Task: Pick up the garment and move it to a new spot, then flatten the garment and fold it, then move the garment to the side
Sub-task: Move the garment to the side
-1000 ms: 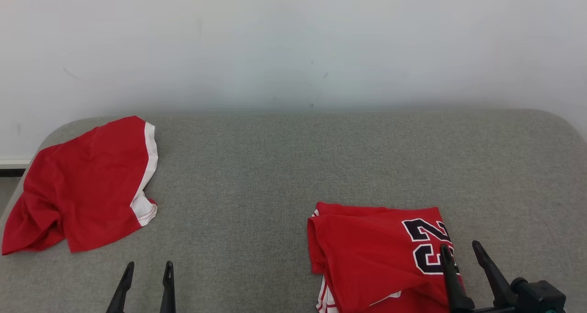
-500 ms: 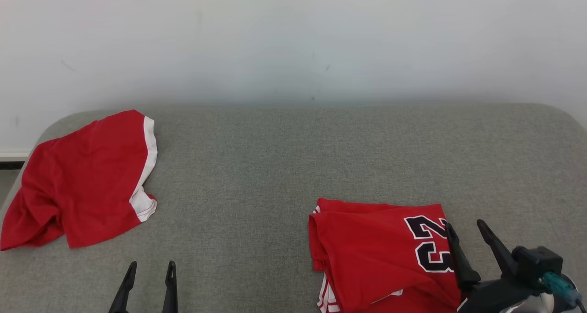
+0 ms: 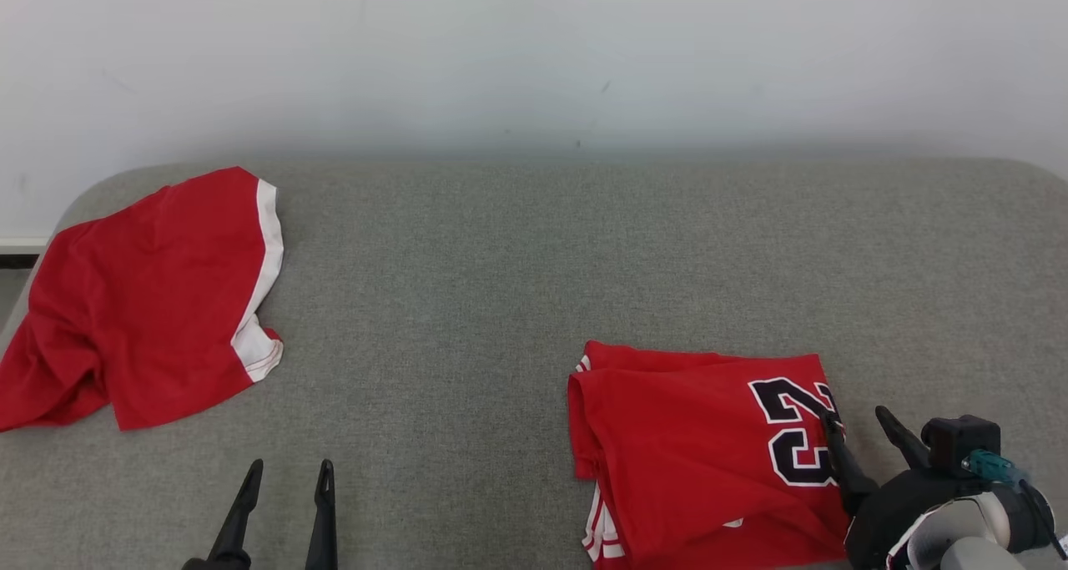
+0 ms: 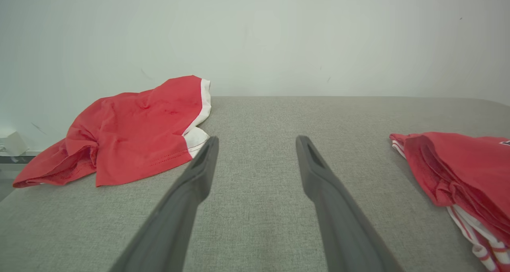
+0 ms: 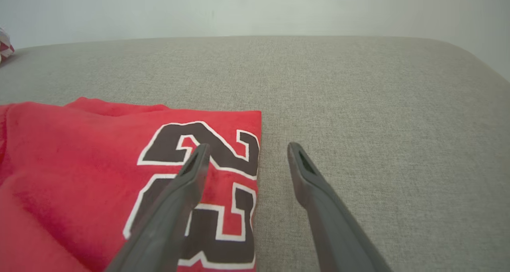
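Both spread wide (empty), left tool (image 3: 289, 466), right tool (image 3: 855, 414) at folded jersey (image 3: 692, 445) edge

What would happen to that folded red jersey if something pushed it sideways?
The jersey looks soft and floppy, its layers rumpled at one edge; a push would probably bunch it, not slide it whole. The rough grey surface likely grips it.

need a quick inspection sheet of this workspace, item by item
surface: grey fabric pad, bare in the middle
job's things: folded red jersey numbered 23, front right; crumpled red garment with white trim, far left, apart from it
clutter: nothing seen
hands: left hand open over bare pad; right hand open at the jersey's right edge, holding nothing
cables: teal plug and thin cable at the right wrist
surroundings: white wall behind
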Robot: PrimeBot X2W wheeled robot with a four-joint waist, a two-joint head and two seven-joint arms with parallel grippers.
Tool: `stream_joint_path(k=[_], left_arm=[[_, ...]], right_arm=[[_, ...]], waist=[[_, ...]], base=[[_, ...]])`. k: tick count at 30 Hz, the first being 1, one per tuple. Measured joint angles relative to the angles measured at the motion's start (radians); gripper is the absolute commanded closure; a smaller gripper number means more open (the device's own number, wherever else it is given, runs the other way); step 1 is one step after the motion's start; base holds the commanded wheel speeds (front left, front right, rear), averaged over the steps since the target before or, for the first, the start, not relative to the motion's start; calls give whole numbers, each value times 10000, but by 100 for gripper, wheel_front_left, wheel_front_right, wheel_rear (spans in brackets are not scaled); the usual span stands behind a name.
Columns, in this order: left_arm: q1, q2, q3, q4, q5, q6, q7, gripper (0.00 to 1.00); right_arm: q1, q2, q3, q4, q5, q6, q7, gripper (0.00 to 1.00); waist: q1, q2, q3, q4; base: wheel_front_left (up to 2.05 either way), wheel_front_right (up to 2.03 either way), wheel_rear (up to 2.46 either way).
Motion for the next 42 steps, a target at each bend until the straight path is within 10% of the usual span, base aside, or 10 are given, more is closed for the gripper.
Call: stream_joint_path(k=[11,12,13,14,16,42], left_arm=[[-335,-27,-54,86,2,2,0,0],[-336,-29,-46,96,2,2,0,0],[-337,-29,-40,105,2,6,0,0],[-340,-31,-35,111,2,17,0,0],[-383,-38,-46,132,2,17,0,0],[-2258,378,-107,-1595,374,-29,-2,0]], right_arm=[[-794,209,1250,1856,857,-2,58,0],[-859,209,1333,1956,980,0,100,45],[-926,211,1406,2063,1106,0,165,65],[-1006,211,1488,2157,1229,0,255,65],[-1164,198,1657,2266,1396,0,259,100],[-6998,-1565,2318,2481,2213,0,192,100]], waist=[[0,-1,547,106],[0,-2,568,105],[0,-2,585,99],[-1,-2,602,93],[-1,-2,644,84],[3,0,3446,-100]], base=[[0,0,0],[0,0,0],[0,0,0],[0,0,0],[0,0,0],[0,0,0]])
